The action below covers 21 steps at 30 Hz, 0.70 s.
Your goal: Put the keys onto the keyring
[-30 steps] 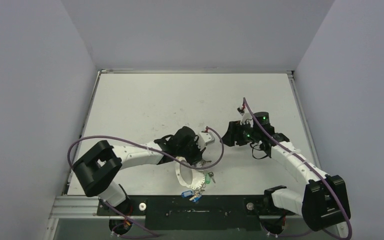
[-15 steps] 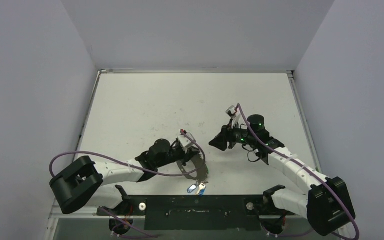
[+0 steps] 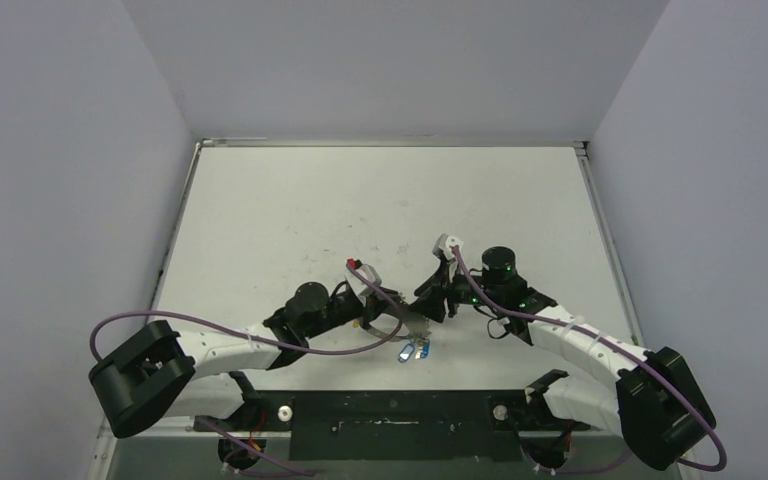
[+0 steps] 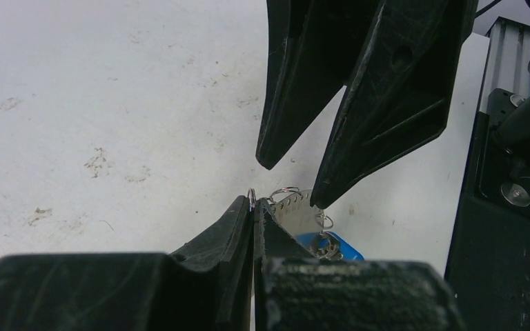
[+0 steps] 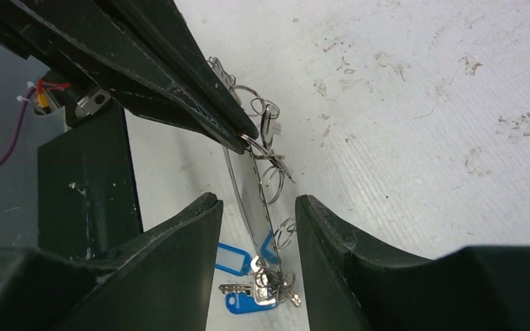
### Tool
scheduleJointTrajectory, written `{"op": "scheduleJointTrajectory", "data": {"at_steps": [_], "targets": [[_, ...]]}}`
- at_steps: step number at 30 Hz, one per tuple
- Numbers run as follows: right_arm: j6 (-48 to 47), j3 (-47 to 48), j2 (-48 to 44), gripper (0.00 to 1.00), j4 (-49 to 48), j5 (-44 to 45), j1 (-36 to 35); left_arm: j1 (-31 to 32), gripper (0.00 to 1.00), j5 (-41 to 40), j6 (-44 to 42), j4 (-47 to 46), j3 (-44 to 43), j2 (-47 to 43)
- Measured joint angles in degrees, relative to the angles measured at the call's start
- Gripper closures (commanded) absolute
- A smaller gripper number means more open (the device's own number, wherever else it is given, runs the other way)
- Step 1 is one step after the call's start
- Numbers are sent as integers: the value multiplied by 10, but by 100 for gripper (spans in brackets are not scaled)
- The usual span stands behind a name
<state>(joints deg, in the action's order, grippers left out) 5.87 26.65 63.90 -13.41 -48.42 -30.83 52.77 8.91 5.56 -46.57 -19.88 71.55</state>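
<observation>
My left hand (image 5: 247, 140) is clamped on the top of the keyring (image 5: 247, 196), blue-tagged keys (image 5: 234, 262) dangling at its low end; my right hand (image 5: 255, 214), spread open, straddles it, and an off-centre close could twist it from my grip.

one keyring (image 5: 247, 196), two blue key tags (image 5: 233, 263), two arms (image 3: 560, 335).

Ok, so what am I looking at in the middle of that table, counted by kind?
Robot tools: 2 (left tool, right tool)
Keyring: 1
Blue key tags: 2 clearly showing
Total: 5
</observation>
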Motion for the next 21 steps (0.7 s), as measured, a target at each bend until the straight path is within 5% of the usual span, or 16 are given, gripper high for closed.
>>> {"op": "scheduleJointTrajectory", "data": {"at_steps": [21], "targets": [[-103,-2,58,65,-87,-81,-5,0,100,49,-28,0,10,-28]]}}
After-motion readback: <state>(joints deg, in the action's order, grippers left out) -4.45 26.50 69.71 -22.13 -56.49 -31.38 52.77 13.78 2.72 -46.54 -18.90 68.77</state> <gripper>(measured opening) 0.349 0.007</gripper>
